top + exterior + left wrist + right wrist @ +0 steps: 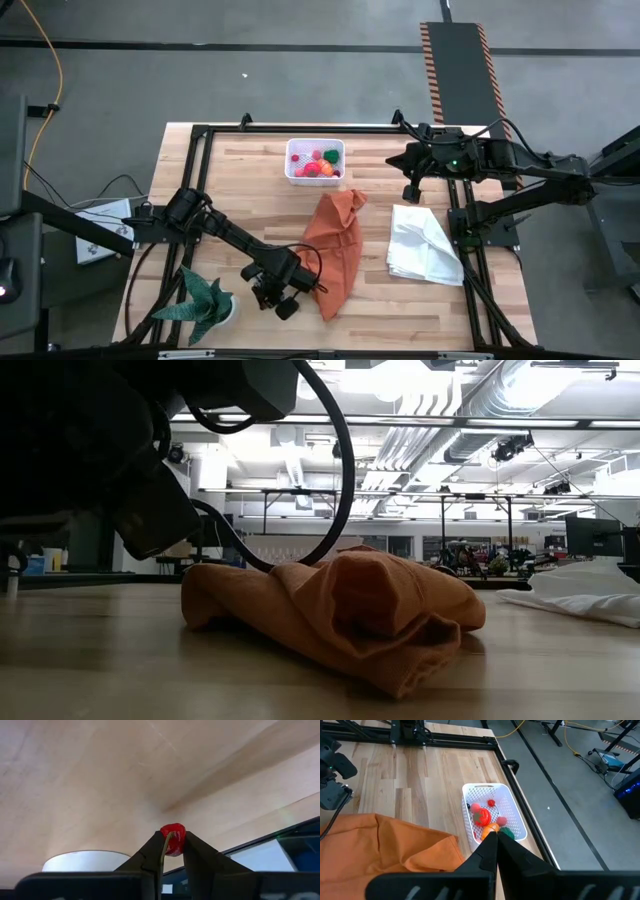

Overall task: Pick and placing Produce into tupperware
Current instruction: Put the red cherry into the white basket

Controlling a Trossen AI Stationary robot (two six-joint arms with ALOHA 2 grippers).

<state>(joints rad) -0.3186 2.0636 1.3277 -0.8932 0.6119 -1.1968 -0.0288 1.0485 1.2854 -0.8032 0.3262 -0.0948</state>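
left gripper (172, 851), near the table's front edge beside the orange cloth (335, 250), pinches a small red toy fruit (173, 839) between its fingertips. the white tub (315, 161) lies well apart beyond the cloth, nearer the far edge; the fruit is roundish, no clear long axis. right gripper (496, 845) waits clenched and empty over the tub's side.

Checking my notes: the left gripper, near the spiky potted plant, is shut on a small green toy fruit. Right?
Not green: the left wrist view shows the left gripper shut on a small red toy fruit. It is near the spiky potted plant.
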